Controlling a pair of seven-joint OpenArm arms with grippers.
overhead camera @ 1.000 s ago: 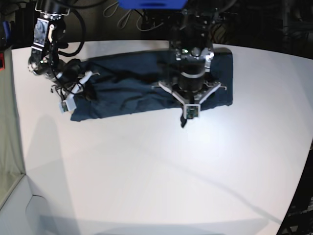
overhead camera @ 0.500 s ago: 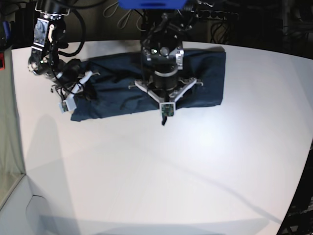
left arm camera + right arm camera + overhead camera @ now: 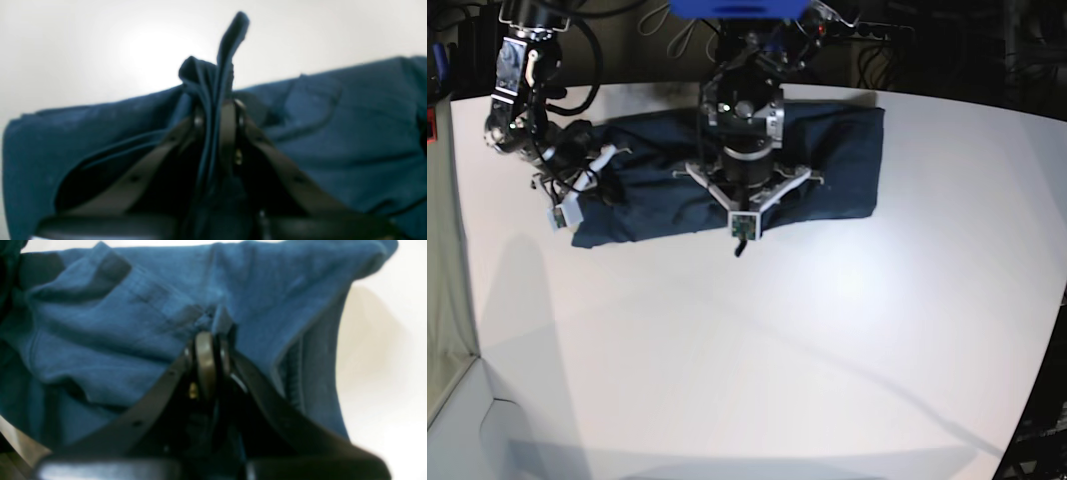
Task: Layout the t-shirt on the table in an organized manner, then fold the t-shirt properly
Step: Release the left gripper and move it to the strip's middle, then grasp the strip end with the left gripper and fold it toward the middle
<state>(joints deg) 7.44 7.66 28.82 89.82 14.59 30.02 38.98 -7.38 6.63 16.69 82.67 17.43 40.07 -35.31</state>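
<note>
A: Where on the surface (image 3: 757,350)?

B: Across the far part, as a long dark navy band: the t-shirt (image 3: 837,160), running from the left end to right of centre, creased and bunched along its near edge.

A: And the left gripper (image 3: 217,110)?

B: Clamped tight on a pinched fold of the navy cloth, with a tongue of fabric poking up past the fingertips in the left wrist view. Seen from the base view, above the near edge of the t-shirt, around the middle of the band.

A: The right gripper (image 3: 208,340)?

B: Closed as well, pinching a thin edge of the cloth between the fingertips, at the left end of the band, beside a hem that falls toward the pale surface.

A: Any white printed mark?

B: Cannot tell; too blurred in both wrist views.
</note>
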